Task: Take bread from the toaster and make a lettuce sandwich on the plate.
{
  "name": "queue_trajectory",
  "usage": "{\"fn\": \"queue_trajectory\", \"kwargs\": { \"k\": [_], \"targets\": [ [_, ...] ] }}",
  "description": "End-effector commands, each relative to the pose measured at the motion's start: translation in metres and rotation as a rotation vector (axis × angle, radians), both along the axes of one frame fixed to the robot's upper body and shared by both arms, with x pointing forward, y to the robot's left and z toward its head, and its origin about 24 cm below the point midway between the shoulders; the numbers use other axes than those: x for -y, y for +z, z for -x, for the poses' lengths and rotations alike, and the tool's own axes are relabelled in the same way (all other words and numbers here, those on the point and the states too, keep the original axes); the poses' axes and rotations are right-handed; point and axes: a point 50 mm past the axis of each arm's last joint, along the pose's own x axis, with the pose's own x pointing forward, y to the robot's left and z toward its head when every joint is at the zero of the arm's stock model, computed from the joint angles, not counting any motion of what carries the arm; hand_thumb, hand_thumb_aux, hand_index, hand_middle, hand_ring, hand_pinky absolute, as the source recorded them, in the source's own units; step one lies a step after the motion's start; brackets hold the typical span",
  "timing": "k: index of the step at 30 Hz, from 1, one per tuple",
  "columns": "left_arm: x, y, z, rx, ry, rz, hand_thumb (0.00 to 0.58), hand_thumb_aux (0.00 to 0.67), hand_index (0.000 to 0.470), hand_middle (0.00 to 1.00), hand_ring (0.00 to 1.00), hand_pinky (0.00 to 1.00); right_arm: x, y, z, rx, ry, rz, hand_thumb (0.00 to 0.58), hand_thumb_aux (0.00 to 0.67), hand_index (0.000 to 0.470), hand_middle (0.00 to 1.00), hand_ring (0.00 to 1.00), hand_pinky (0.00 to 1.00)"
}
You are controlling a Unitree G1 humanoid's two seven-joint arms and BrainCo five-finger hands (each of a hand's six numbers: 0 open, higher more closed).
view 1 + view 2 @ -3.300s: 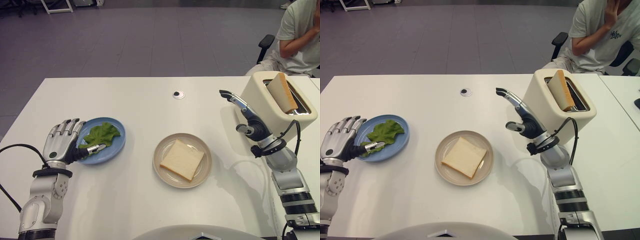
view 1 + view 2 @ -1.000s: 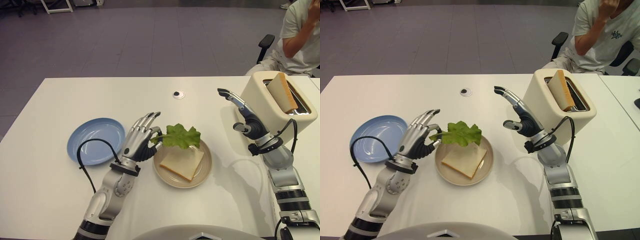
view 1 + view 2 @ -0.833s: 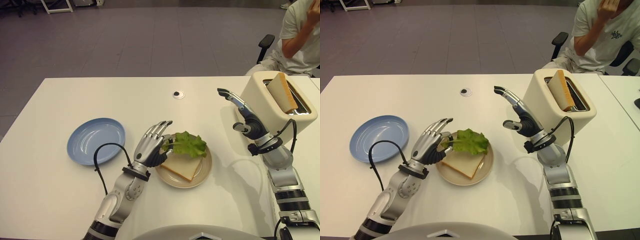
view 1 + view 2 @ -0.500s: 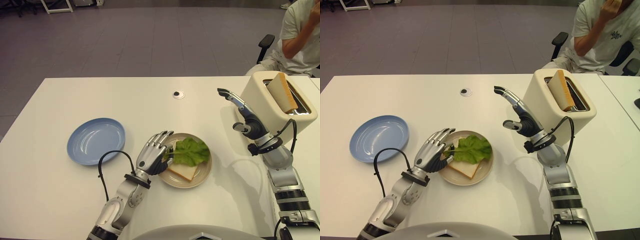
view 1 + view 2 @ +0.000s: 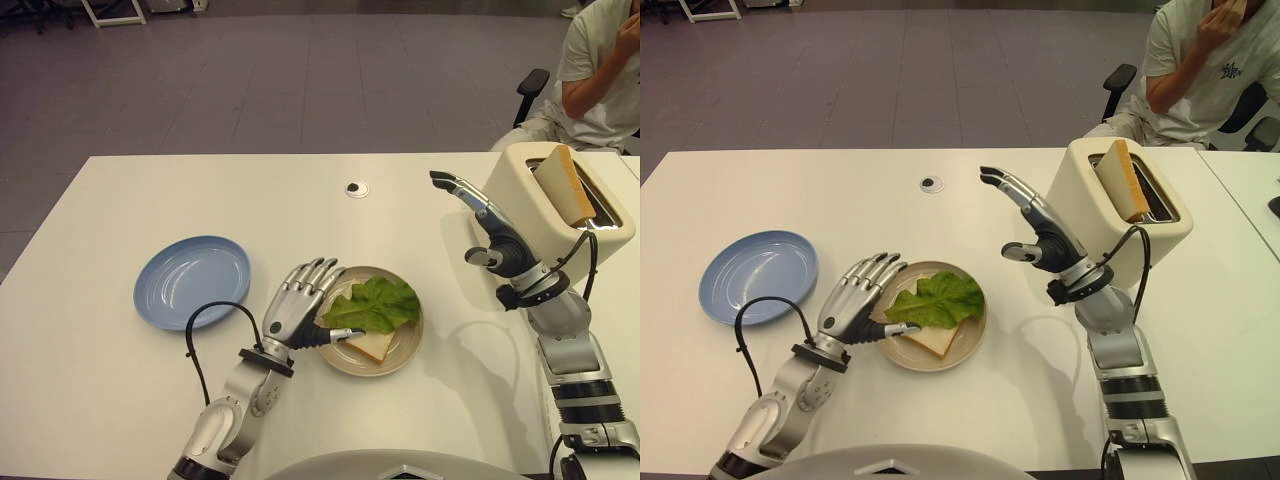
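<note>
Since the lettuce (image 5: 375, 303) lies on the bread slice (image 5: 373, 346) on the plate (image 5: 419, 323), the left hand (image 5: 295, 310), released with fingers spread beside it, should lift clear without dragging the leaf; the right hand (image 5: 490, 226) hovers open beside the toaster (image 5: 515, 192).

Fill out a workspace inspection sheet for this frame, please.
Surface: white table with a round cap set in it.
Job's things: toaster holding an upright slice; beige plate with a flat slice, lettuce on top.
Clutter: blue plate, at the left.
Hands: left robot hand open at the beige plate's left edge, thumb by the lettuce; right robot hand open, raised beside the toaster.
Cables: black loop at the left wrist; black cable near the right wrist.
Surroundings: grey floor.
</note>
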Motion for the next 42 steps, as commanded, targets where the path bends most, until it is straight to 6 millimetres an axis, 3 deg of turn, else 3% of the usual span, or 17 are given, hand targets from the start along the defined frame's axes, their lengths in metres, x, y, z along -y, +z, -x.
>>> {"fn": "queue_trajectory", "kwargs": {
  "k": [1,5,7,10,13,17,21,24,28,38,39,40,41,42],
  "targets": [
    [-0.005,0.015,-0.001,0.031,-0.002,0.085,0.000,0.000,0.000,0.00,0.00,0.00,0.015,0.037,0.014,0.132,-0.064,0.073,0.000,0.000,0.000,0.00,0.00,0.00],
    [0.000,0.017,-0.003,-0.022,-0.038,0.349,0.000,0.000,0.000,0.00,0.00,0.00,0.041,0.057,0.014,0.205,-0.232,0.194,0.000,0.000,0.000,0.00,0.00,0.00],
    [0.000,0.017,-0.004,-0.055,-0.053,0.504,0.000,0.000,0.000,0.00,0.00,0.00,0.073,0.057,0.002,0.170,-0.422,0.277,0.000,0.000,0.000,0.00,0.00,0.00],
    [-0.004,0.013,-0.007,-0.075,-0.052,0.597,0.000,0.000,0.000,0.00,0.00,0.00,0.114,0.045,-0.012,0.072,-0.646,0.380,0.000,0.000,0.000,0.00,0.00,0.00],
    [-0.004,0.015,-0.007,-0.072,-0.076,0.643,0.000,0.000,0.000,0.00,0.00,0.00,0.134,0.026,-0.022,-0.040,-0.746,0.438,0.000,0.000,0.000,0.00,0.00,0.00],
    [-0.007,0.012,-0.009,-0.062,-0.057,0.612,0.000,0.000,0.000,0.00,0.00,0.00,0.139,0.002,-0.031,-0.152,-0.754,0.432,0.000,0.000,0.000,0.00,0.00,0.00],
    [-0.008,0.011,-0.009,-0.054,-0.053,0.575,0.000,0.000,0.000,0.00,0.00,0.00,0.144,-0.004,-0.035,-0.175,-0.783,0.444,0.018,0.011,0.007,0.00,0.00,0.00],
    [-0.008,0.009,-0.008,-0.054,-0.052,0.556,0.000,0.000,0.000,0.00,0.00,0.00,0.147,-0.004,-0.036,-0.169,-0.799,0.440,0.049,0.029,0.020,0.00,0.00,0.00],
    [-0.008,0.010,-0.008,-0.050,-0.053,0.545,0.000,0.000,0.000,0.00,0.00,0.00,0.152,0.002,-0.035,-0.136,-0.850,0.436,0.000,0.000,0.000,0.00,0.00,0.00],
    [-0.007,0.009,-0.008,-0.045,-0.055,0.534,0.000,0.000,0.000,0.00,0.00,0.00,0.160,0.011,-0.033,-0.099,-0.927,0.419,0.000,0.000,0.000,0.00,0.00,0.00],
    [-0.007,0.009,-0.008,-0.045,-0.055,0.534,0.000,0.000,0.000,0.00,0.00,0.00,0.159,0.009,-0.034,-0.109,-0.920,0.421,0.031,0.018,0.013,0.00,0.00,0.00],
    [-0.007,0.010,-0.008,-0.045,-0.055,0.534,0.000,0.000,0.000,0.00,0.00,0.00,0.158,0.006,-0.034,-0.126,-0.908,0.426,0.104,0.063,0.044,0.00,0.00,0.00],
    [-0.007,0.010,-0.008,-0.045,-0.055,0.534,0.000,0.000,0.000,0.00,0.00,0.00,0.156,0.003,-0.035,-0.144,-0.897,0.427,0.212,0.137,0.096,0.00,0.00,0.00],
    [-0.007,0.009,-0.008,-0.046,-0.055,0.533,0.000,0.000,0.000,0.00,0.00,0.00,0.155,0.001,-0.035,-0.155,-0.892,0.430,0.261,0.173,0.122,0.00,0.00,0.00]
  ]
}}
